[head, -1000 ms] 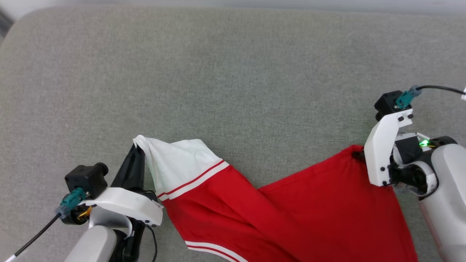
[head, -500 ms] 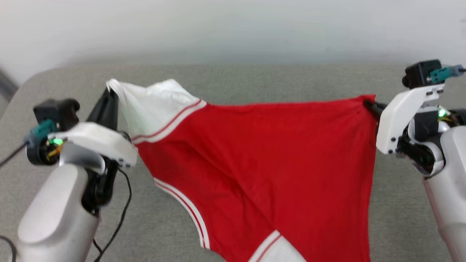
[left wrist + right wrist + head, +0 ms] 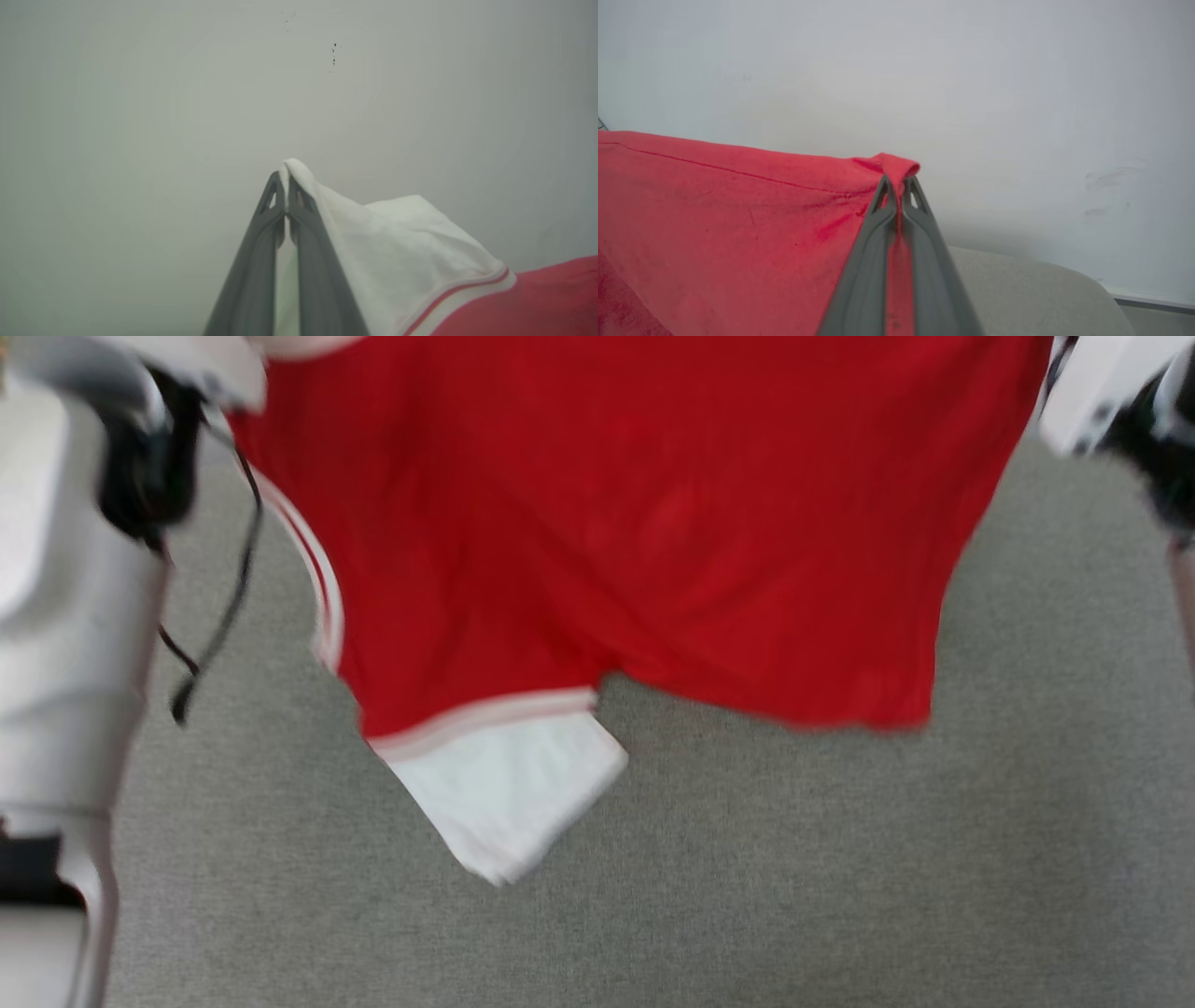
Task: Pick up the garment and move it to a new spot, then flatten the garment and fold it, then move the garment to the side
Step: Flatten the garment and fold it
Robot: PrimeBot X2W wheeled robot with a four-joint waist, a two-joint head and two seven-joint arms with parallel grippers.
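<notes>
Garment [image 3: 653,523]: red jersey, hanging spread in air above grey cushion [image 3: 840,877], spanning head view from 10 to 2 o'clock (view motion-blurred). Lower white sleeve [image 3: 509,793], striped trim, dangling at 6 o'clock of red panel. Left gripper [image 3: 285,186]: fingers pressed together, pinching edge of upper white sleeve [image 3: 397,233]; cloth draping toward 4 o'clock in left wrist view. Right gripper [image 3: 899,184]: fingers clamped on red hem corner; fabric stretching toward 9 o'clock. Black cable [image 3: 224,607] beside pale left forearm [image 3: 65,644]. Pale wall [image 3: 1017,93] behind.
</notes>
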